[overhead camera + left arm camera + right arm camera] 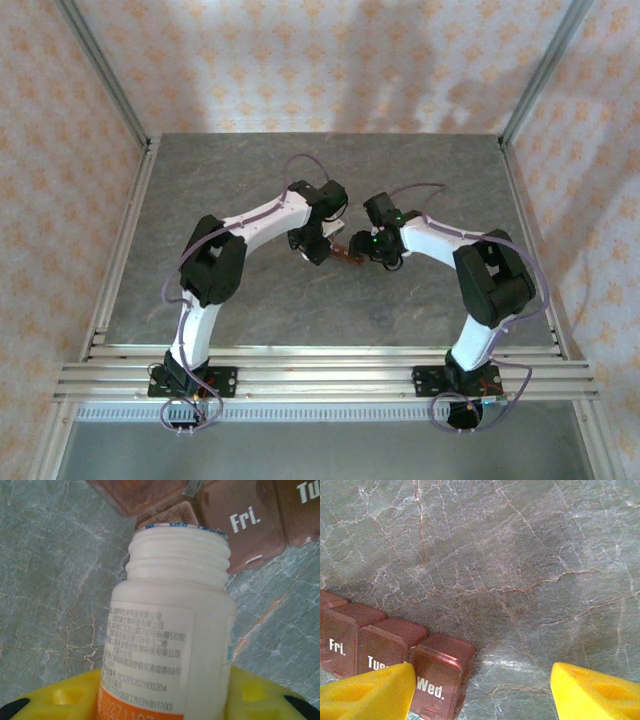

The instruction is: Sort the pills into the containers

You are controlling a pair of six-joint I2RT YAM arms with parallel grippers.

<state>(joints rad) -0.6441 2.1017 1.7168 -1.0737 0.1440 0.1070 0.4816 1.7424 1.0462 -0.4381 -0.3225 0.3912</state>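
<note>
The containers [395, 640] are a reddish-brown strip at mid-table [347, 256], with lids marked "Fri.", "Tue" and "Wed." lying shut. My left gripper [165, 702] is shut on a white bottle [170, 625] with a printed label. Its uncapped mouth points at the containers [250, 525] and lies close over one compartment. My right gripper [482, 695] is open just right of the strip, with bare table between its yellow fingers. Its left finger [370, 692] overlaps the lids in the right wrist view. The pills are out of view. From above, the left gripper [320, 246] and right gripper [376, 246] flank the strip.
The grey marbled table [250, 180] stretches bare around the strip. Aluminium rails [320, 375] run along the near edge and both sides. Patterned walls close off the back and sides.
</note>
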